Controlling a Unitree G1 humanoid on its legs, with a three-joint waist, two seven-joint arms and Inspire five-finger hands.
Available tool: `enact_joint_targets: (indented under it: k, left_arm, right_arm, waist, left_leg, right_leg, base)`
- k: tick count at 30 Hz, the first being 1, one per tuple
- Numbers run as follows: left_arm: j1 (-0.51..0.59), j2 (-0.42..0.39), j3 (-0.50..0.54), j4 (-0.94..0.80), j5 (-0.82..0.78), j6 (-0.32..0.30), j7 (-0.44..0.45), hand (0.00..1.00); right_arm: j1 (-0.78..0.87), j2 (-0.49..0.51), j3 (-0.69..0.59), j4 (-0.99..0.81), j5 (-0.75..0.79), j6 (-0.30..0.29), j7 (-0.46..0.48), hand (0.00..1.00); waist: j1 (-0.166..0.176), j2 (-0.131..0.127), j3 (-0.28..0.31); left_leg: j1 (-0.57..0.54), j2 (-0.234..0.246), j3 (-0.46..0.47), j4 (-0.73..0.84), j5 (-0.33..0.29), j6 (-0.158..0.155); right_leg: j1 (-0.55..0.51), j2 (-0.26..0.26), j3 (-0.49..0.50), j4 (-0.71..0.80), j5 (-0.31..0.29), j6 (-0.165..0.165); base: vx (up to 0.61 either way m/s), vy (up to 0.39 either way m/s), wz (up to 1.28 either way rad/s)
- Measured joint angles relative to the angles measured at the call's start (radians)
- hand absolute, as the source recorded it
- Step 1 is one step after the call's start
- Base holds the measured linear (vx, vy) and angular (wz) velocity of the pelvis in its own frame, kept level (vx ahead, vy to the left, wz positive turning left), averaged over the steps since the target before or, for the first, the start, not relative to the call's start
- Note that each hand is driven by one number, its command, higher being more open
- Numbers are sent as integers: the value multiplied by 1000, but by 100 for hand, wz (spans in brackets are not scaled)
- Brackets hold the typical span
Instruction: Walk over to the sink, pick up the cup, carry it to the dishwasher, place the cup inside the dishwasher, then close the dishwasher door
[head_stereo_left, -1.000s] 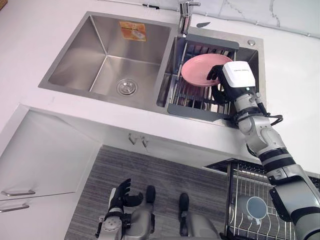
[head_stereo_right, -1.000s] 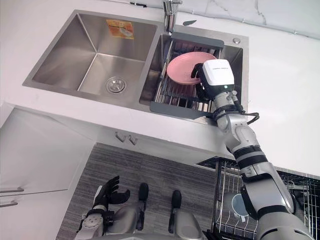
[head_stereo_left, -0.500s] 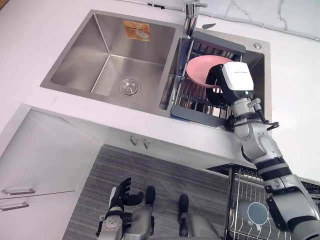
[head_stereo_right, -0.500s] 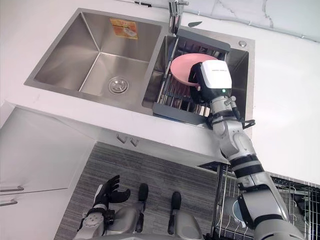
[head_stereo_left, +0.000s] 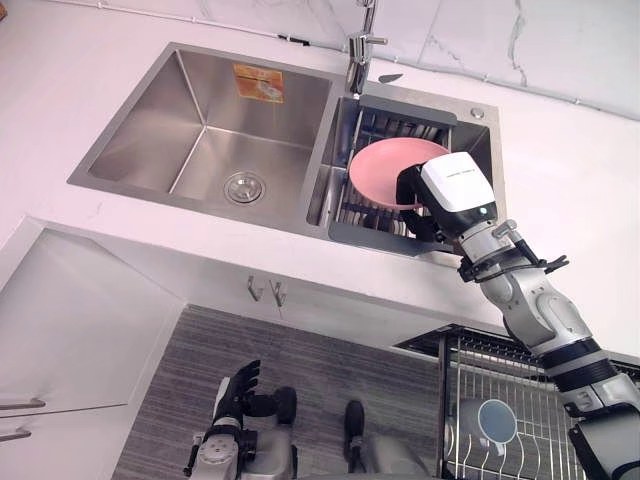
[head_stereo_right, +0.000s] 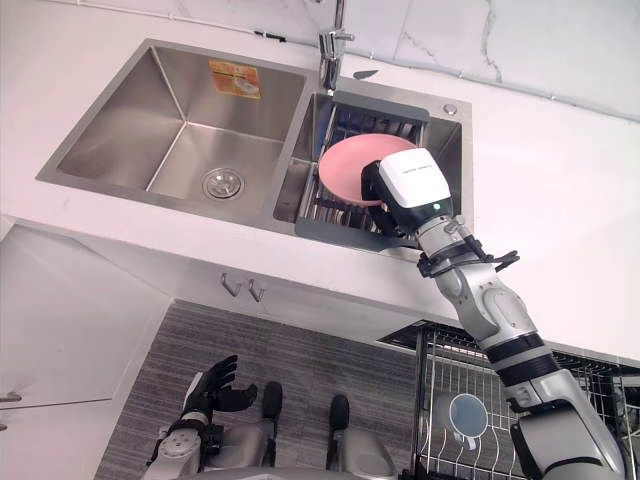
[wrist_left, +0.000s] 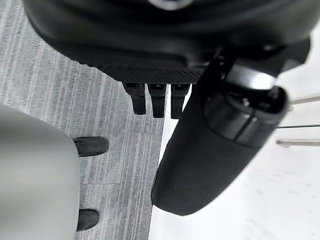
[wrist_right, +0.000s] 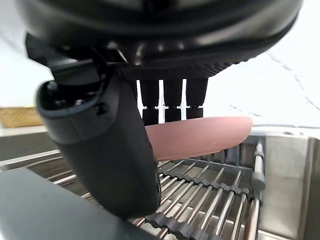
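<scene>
Pink and shallow, more plate than cup, the dish (head_stereo_left: 385, 172) sits tilted over the wire rack (head_stereo_left: 375, 232) in the right basin of the sink (head_stereo_left: 200, 150), toward the tap-side edge. The right hand (head_stereo_left: 450, 198) pinches its rim, fingers on top and thumb beneath. The left hand (head_stereo_left: 236, 390) hangs low, fingers loose and empty. By my reckoning the pick-up is underway. Carrying, loading the pulled-out dishwasher rack (head_stereo_left: 530, 380), where a pale blue cup (head_stereo_left: 497, 421) already lies, and shutting the door are left.
</scene>
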Motion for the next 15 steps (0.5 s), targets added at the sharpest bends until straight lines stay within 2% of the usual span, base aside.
enact_joint_targets:
  k: [4,8,15]
  left_arm:
    - [1,0,1,22,4,1,0,90]
    - [4,-5,18,38,7,2,0,90]
    - [11,-13,42,65,25,20,2,90]
  right_arm:
    - [44,-24,0,-47,0,-15,5,30]
    - [135,-16,-38,-138,0,-19,5,30]
    - [356,143,-262,-284,50,-15,-42,30]
  waist:
    - [-10,0,-33]
    - [-20,1,-39]
    - [-44,15,-82]
  left_leg:
    - [1,1,0,0,-1,0]
    - [9,2,3,0,-1,0]
    - [12,3,17,0,-1,-1]
  right_leg:
    - [3,1,0,-4,1,0]
    - [10,3,4,-5,3,-2]
    - [13,4,16,-17,12,-3]
  base:
    - [0,0,0]
    - [-6,-2,-1]
    - [-10,-5,-6]
